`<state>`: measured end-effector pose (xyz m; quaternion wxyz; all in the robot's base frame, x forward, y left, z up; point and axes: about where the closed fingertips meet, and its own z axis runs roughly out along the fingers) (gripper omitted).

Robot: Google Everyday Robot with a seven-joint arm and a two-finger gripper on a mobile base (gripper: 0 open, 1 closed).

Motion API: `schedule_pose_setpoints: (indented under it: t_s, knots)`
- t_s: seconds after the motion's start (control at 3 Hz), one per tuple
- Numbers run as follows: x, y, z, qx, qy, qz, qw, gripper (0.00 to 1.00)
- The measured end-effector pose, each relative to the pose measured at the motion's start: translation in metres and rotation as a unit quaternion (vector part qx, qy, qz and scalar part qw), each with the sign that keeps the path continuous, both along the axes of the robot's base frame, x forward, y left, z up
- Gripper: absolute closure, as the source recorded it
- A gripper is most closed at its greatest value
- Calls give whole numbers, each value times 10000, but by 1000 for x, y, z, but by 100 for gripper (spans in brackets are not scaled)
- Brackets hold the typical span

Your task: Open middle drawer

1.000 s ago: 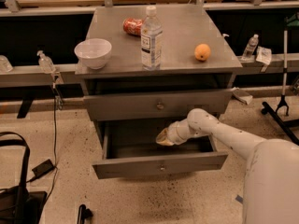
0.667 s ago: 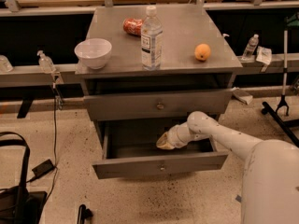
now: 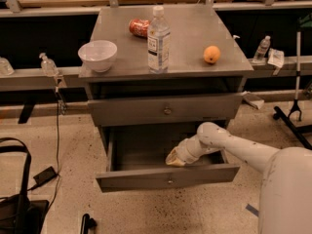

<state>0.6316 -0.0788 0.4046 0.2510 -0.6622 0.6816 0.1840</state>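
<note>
The middle drawer [image 3: 168, 177] is a grey metal drawer with a small round knob. It stands pulled out below the shut upper drawer front [image 3: 167, 109], and its dark inside shows. My gripper [image 3: 175, 158] reaches from the right on the white arm [image 3: 234, 147]. Its tip sits inside the pulled-out drawer, just behind the front panel right of centre. Any drawer below it is hidden by this one.
On the cabinet top [image 3: 185, 30] stand a white bowl [image 3: 97, 55], a water bottle [image 3: 158, 38], a red can on its side [image 3: 139, 27] and an orange [image 3: 211, 54]. A black bag [image 3: 19, 204] and cable lie on the floor at left. A stand leg [image 3: 295, 116] is at right.
My gripper has shifted slightly lower in the view, toward the drawer's front panel. The drawer front sits a little further out.
</note>
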Motion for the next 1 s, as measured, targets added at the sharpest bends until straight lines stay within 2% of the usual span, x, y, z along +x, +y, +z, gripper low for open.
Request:
schedule_pose_setpoints:
  t_s: [0.33, 0.67, 1.0]
  knots:
    - [0, 0, 0, 0, 0, 0, 10000, 100]
    - [-24, -9, 10, -6, 64, 84, 9999, 100]
    - [-31, -11, 16, 9, 51, 114, 9999, 100]
